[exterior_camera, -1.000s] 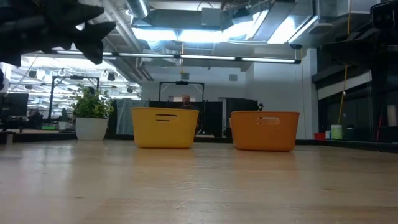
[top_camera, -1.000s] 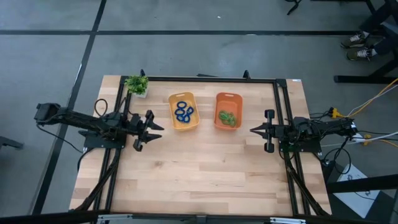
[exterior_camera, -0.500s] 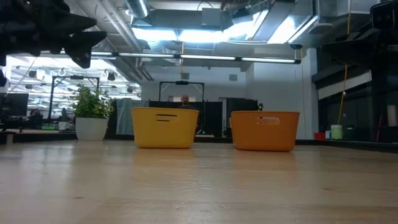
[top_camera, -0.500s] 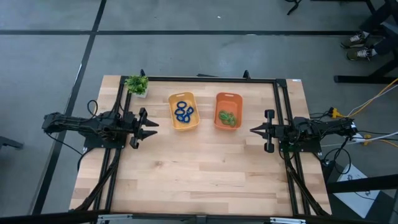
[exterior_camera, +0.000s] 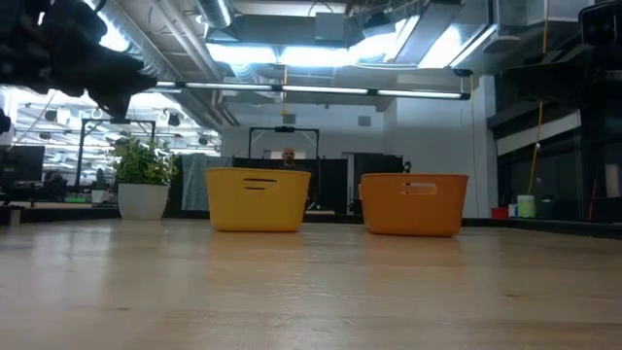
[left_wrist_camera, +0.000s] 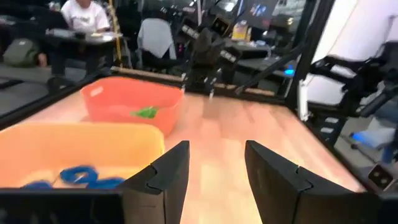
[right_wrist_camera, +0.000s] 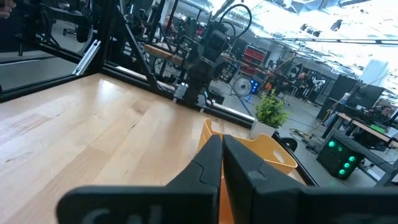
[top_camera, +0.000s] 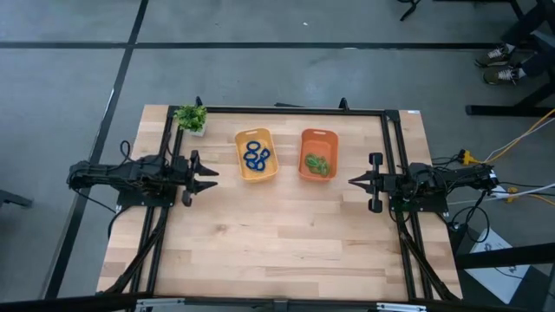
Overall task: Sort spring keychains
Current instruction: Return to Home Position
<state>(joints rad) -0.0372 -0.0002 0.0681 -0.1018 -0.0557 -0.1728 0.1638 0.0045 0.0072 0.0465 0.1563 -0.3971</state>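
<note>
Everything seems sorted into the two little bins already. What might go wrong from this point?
Not much, but two things. The left gripper is open and sits beside the yellow bin; a stray swing might nudge the bin and spill the blue spring keychains. The potted plant stands at the table corner near the left arm, so a wide move there might tip it. The right gripper is shut, apart from the orange bin.

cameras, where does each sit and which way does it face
High view: overhead, facing down at the table; both arms show, left hand, right hand.
Low view: tabletop height, facing yellow bin and orange bin; left arm above.
Left wrist view: past its open fingers, toward both bins.
Right wrist view: past shut fingers, toward the orange bin.
Shared: both wrist views see the opposite arm.
</note>
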